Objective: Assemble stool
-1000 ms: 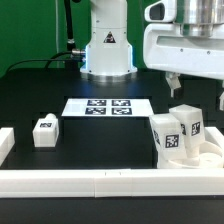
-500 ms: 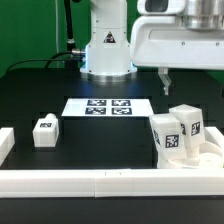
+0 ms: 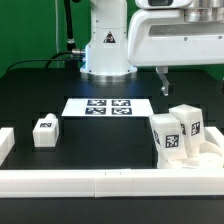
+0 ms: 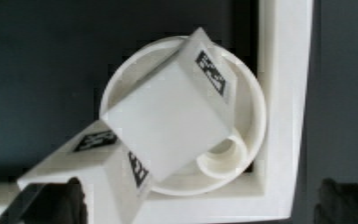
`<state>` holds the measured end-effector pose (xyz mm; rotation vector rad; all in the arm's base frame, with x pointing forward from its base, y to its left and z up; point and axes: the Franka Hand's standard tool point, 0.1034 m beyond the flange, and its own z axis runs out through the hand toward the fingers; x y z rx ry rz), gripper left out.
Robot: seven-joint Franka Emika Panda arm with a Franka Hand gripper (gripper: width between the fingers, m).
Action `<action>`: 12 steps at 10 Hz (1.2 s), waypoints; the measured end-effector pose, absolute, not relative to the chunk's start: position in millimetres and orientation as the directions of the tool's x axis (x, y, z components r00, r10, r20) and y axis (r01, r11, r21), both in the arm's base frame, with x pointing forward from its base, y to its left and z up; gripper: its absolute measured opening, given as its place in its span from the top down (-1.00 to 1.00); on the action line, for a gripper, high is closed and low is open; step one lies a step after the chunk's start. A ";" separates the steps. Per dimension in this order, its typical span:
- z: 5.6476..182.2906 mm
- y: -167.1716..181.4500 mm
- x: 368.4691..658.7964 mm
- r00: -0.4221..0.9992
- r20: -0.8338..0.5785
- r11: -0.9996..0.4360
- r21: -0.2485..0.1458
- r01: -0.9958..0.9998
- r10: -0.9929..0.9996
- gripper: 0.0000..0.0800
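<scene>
While the gripper point(image 3: 188, 82) hung released at upper right, descending could bump the two legs point(image 3: 172, 137) set in the seat's sockets.

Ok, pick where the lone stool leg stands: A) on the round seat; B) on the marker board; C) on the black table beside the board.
C: the leg stands on the black table, toward the exterior view's left of the marker board.

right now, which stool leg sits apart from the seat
The leg on the exterior view's left: it stands alone, while the other two legs crowd the round seat.
</scene>
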<state>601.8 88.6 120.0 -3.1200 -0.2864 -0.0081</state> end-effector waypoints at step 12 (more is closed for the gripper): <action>124.5 86.4 608.6 0.306 -0.095 -0.303 0.042 0.952 0.947 -0.62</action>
